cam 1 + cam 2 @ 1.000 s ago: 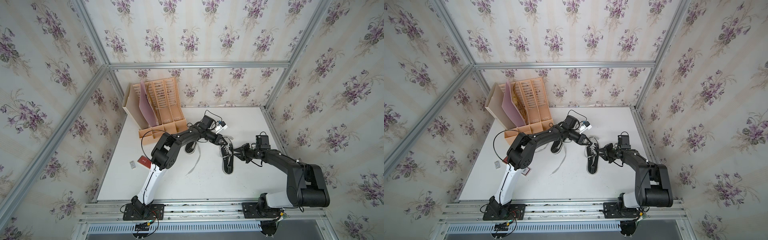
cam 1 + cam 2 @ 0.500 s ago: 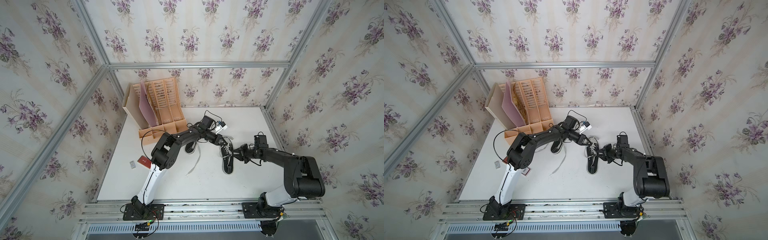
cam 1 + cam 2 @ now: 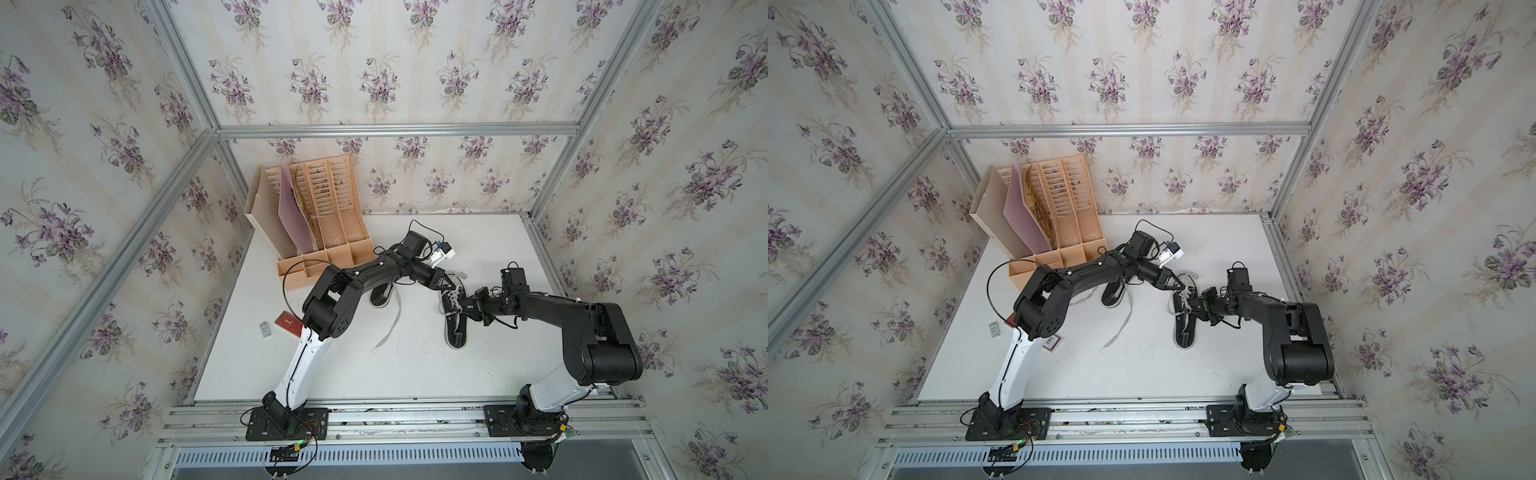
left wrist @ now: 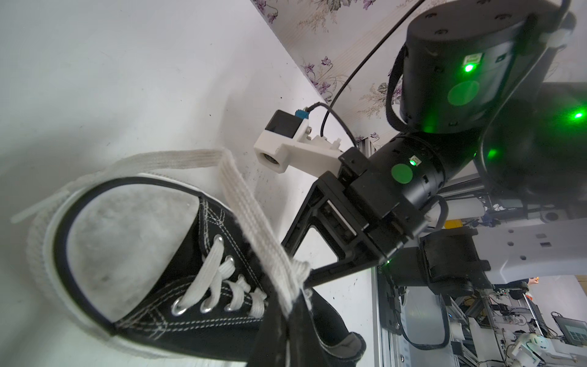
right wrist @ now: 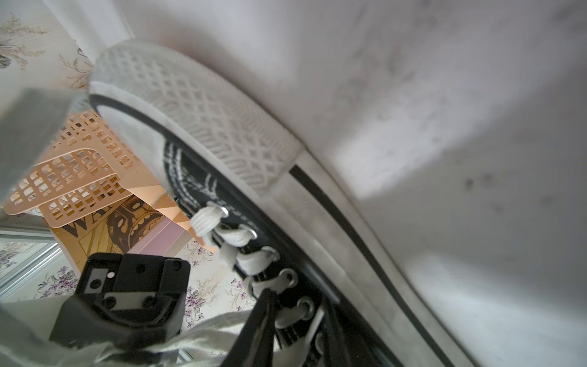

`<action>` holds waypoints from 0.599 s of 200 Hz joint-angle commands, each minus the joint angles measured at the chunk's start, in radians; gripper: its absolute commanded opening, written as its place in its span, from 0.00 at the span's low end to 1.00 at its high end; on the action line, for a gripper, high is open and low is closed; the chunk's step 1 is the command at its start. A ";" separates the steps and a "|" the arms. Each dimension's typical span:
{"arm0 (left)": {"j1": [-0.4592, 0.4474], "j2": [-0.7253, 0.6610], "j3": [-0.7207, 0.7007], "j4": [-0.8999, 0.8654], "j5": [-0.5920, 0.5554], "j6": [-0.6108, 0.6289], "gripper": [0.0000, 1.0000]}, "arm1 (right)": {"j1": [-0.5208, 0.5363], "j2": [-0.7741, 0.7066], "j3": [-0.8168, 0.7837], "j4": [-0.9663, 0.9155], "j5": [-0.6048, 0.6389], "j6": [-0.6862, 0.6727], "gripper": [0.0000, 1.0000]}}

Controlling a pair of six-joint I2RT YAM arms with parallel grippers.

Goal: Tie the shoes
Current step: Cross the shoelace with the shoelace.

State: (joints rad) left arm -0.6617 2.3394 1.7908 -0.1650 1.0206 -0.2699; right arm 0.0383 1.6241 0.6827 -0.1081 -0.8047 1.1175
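Plainly, the right-hand shoe [image 3: 456, 332] was seen flat on the white table [image 3: 415, 374], right of centre, its toe pointed far. The left gripper [image 3: 452, 288] was positioned over its laced front, jaws pressed together on a lace [image 4: 254, 222] draped loosely over the toe. The right gripper [image 3: 468, 306] was set against the eyelets from the right; whether its jaws pinched anything could not be told. The other shoe [image 3: 381, 295] was partly hidden under the left arm, near the file rack [image 3: 328, 224].
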 commanded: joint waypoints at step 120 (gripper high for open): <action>0.023 -0.072 -0.105 0.018 -0.026 0.029 0.30 | -0.021 -0.115 0.110 -0.204 0.277 -0.191 0.00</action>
State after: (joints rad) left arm -0.6411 2.2936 1.7187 -0.1608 1.0126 -0.2581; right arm 0.0166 1.5417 0.7948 -0.2615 -0.6243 0.9966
